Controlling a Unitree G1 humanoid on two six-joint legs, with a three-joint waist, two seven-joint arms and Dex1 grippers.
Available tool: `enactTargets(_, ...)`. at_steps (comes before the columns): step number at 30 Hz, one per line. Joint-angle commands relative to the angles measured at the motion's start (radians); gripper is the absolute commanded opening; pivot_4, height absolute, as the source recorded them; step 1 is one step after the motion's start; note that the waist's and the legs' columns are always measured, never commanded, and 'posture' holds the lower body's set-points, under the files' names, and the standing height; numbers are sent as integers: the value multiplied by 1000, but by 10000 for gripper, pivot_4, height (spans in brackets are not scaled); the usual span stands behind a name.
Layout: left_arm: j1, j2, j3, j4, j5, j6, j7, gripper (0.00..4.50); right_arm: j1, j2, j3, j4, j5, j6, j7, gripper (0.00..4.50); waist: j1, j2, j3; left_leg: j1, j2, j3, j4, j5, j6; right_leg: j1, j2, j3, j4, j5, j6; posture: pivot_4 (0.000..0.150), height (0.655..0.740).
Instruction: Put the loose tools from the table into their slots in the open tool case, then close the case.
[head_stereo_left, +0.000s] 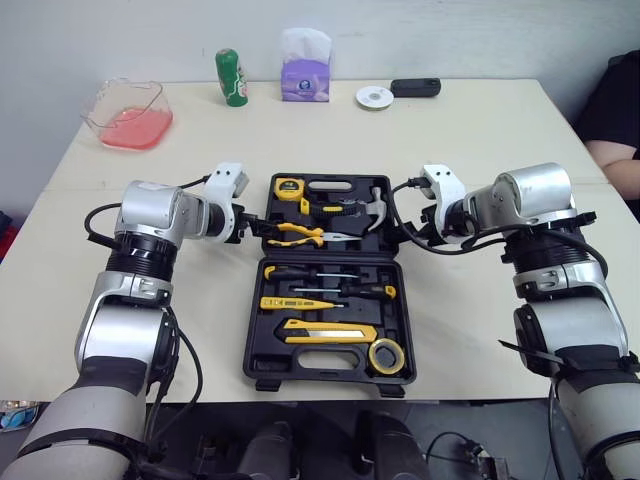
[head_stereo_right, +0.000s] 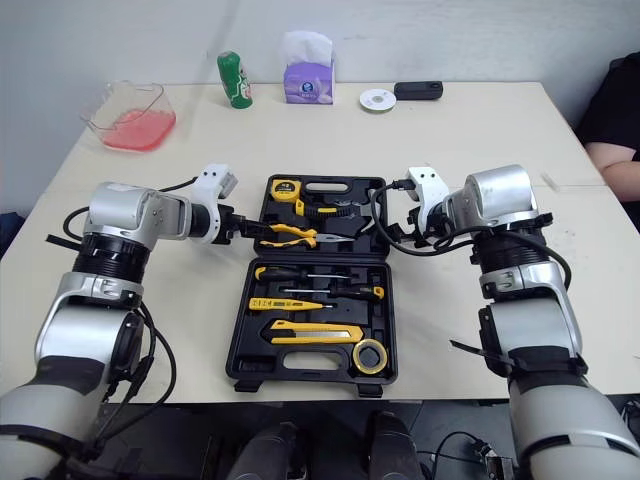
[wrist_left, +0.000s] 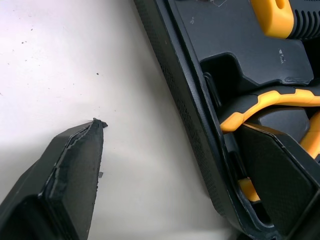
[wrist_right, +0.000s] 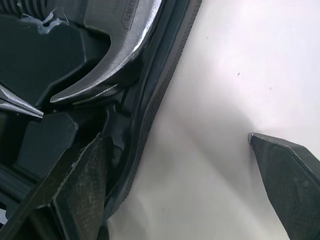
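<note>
Two grippers, both spread, each straddle a side wall of the open tool case (head_stereo_left: 252, 350), which lies between them. The left gripper (wrist_left: 172, 127) has one finger inside by the pliers (head_stereo_left: 300, 235) and one over the table (head_stereo_left: 480, 120). The right gripper (wrist_right: 176, 136) does likewise beside the hammer (head_stereo_left: 375, 208).

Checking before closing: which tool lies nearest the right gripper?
The hammer, its steel head in the far right corner of the case beside the right gripper; the pliers lie further left.

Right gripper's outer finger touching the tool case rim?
Apart. Right wrist view shows bare table between the outer finger and the tool case rim; the right gripper straddles it, open.
</note>
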Motion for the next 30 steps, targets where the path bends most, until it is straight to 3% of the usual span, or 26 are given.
enactTargets(1, -12, -11, 4, 8, 26, -7, 14, 31357, -23, 1, -4, 19, -17, -12, -9, 31359, 2, 0, 0, 0, 0, 0, 0, 0, 0, 0, 0, 0, 0, 0, 0, 1500, 7400)
enactTargets(7, -26, -21, 19, 28, 31, -21, 19, 4402, -57, 34, -68, 78, -8, 22, -40, 884, 2, -1, 0, 1, 0, 0, 1, 1, 0, 1, 0, 0, 1, 0, 0, 1500, 7400)
enactTargets(8, -28, -23, 23, 28, 29, -18, 21, 2554, -60, 38, -83, 83, -7, 30, -48, 0, 2, -1, 0, 2, 0, 0, 1, 1, 0, 1, 0, 1, 1, 0, 0, 1500, 7400)
enactTargets(17, -29, -64, 171, -20, -35, -67, 62, 2060, -62, 103, -300, 38, 27, 47, -158, 0, 0, -1, 0, 0, 0, 0, 0, 1, -1, 0, -1, 1, 2, 0, 0, 1500, 7400)
enactTargets(21, 31, -69, 239, -104, -49, -180, 81, 1754, 75, 99, -267, -246, 31, -196, -119, 0, -4, -1, 0, -3, 0, 0, 0, 1, -1, -4, 0, 1, 1, 0, 0, 1500, 7400)
enactTargets(26, 132, -74, 275, -179, -53, -334, 86, 217, 267, 56, -183, -421, -51, -567, -84, 0, -14, -1, 0, -13, -2, 1, 0, 1, -1, -16, -1, 1, 5, 0, 0, 1500, 7400)
enactTargets(30, 259, -115, 317, -227, -39, -656, 106, 15, 461, 13, -130, -421, -200, -1139, -101, 0, -16, -1, 0, -14, -2, 2, 1, 2, 0, -16, -1, 1, 4, 0, 0, 1500, 7400)
